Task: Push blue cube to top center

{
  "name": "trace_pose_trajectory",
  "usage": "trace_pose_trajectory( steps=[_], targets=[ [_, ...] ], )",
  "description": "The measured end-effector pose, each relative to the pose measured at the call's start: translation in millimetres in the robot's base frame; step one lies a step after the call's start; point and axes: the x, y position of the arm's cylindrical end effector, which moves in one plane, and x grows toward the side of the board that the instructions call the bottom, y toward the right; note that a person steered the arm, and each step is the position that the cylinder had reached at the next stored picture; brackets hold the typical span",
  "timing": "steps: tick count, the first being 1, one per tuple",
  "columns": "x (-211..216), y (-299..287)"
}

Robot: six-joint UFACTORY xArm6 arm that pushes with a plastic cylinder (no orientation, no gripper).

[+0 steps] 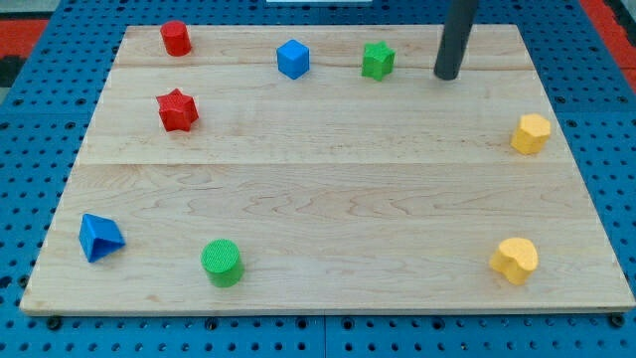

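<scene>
The blue cube (293,59) sits near the view's top, a little left of centre, on the wooden board (328,209). A green star block (378,61) lies just to its right. My tip (446,75) is at the view's top right of centre, to the right of the green star and well apart from the blue cube, touching no block.
A red cylinder (176,38) is at the top left and a red star (178,110) below it. A blue triangular block (100,238) and a green cylinder (222,263) are at the bottom left. A yellow hexagonal block (531,133) and a yellow heart-like block (515,261) are at the right.
</scene>
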Motion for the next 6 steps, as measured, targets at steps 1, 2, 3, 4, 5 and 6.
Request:
trace_pose_trajectory(
  steps=[1,2,3,4,5,6],
  targets=[
    [-39.4,-28.3],
    [11.8,-92.1],
    [73.1,-135.4],
    [97.6,-184.9],
    [58.2,-256.8],
    [3.0,-236.0]
  ],
)
